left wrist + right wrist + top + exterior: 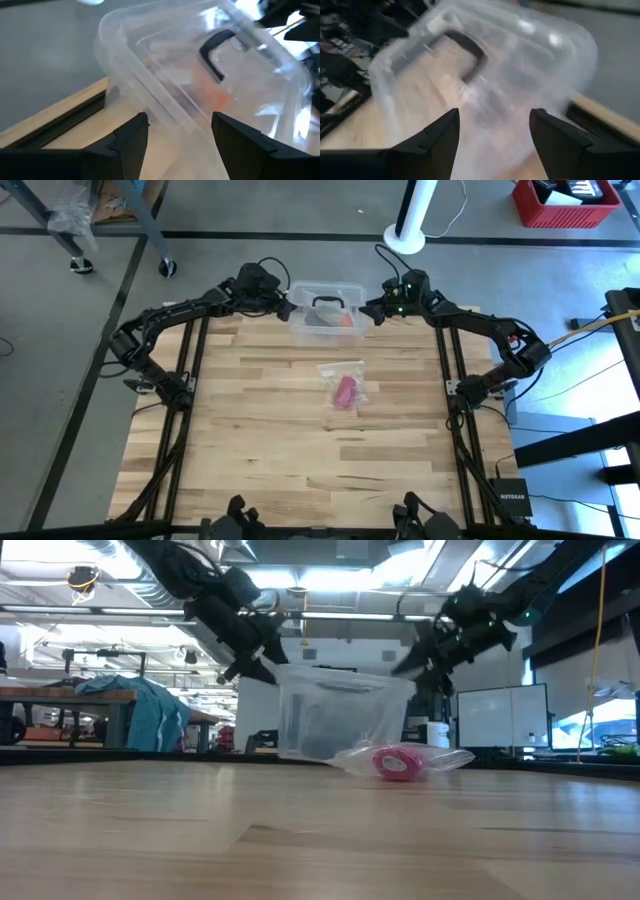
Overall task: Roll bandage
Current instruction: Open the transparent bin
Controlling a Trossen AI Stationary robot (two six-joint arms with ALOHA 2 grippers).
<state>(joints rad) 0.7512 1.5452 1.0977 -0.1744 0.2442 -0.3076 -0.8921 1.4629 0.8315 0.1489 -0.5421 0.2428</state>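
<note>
Left end effector (283, 305) sits at the left end of the clear plastic box (325, 311), fingers spread around its corner; whether they touch it I can't tell. Right end effector (372, 310) mirrors it at the right end, fingers also spread wide. Box with black handle (327, 302) rests near the far edge of the bench (260, 440) in the low view. Bandage (345, 391) is a small pink roll inside a clear plastic bag (343, 383), mid-bench, well apart from both arms. Judgement: box is to be moved clear first. Keep both ends level, move in sync, set it down away from the bag before going for the roll.
</note>
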